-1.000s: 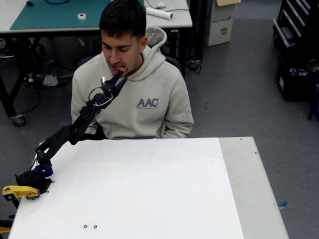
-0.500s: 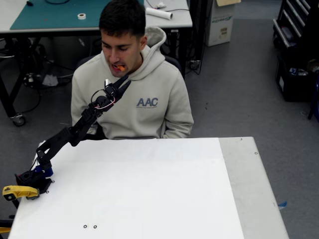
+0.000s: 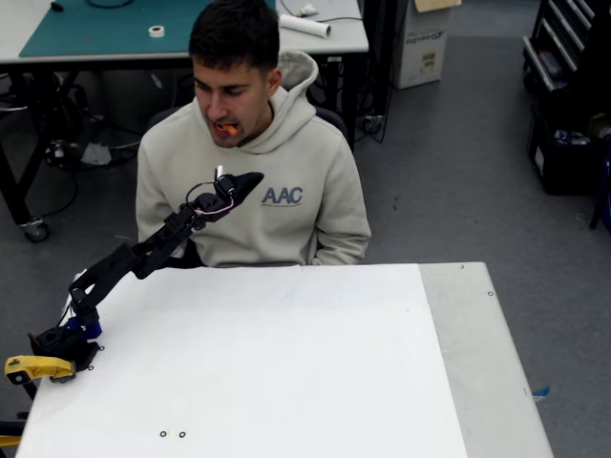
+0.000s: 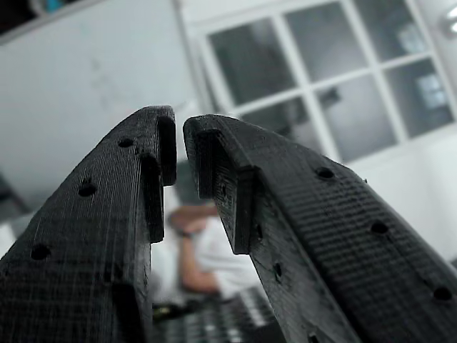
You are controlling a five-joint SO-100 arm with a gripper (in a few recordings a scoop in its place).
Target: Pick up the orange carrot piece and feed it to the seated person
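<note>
The orange carrot piece (image 3: 227, 128) sits between the lips of the seated person (image 3: 286, 205), who wears a beige hoodie and sits behind the white table (image 3: 286, 363). My gripper (image 3: 253, 177) hovers at his upper chest, below and slightly right of his mouth, clear of the carrot. In the wrist view the two black fingers of the gripper (image 4: 178, 143) stand almost together, with only a thin slit between the tips. Nothing is held in them.
A yellow clamp (image 3: 36, 366) holds the arm's base (image 3: 62, 342) at the table's left edge. Behind the person stands a workbench with a green mat (image 3: 105, 29) and a tape roll (image 3: 157, 31). A cardboard box (image 3: 423, 43) and a dark rack (image 3: 568, 95) stand further right.
The gripper left the carrot piece in the person's mouth, then dropped down and to the right from his lips to his chest. The person stayed seated with the carrot between his lips.
</note>
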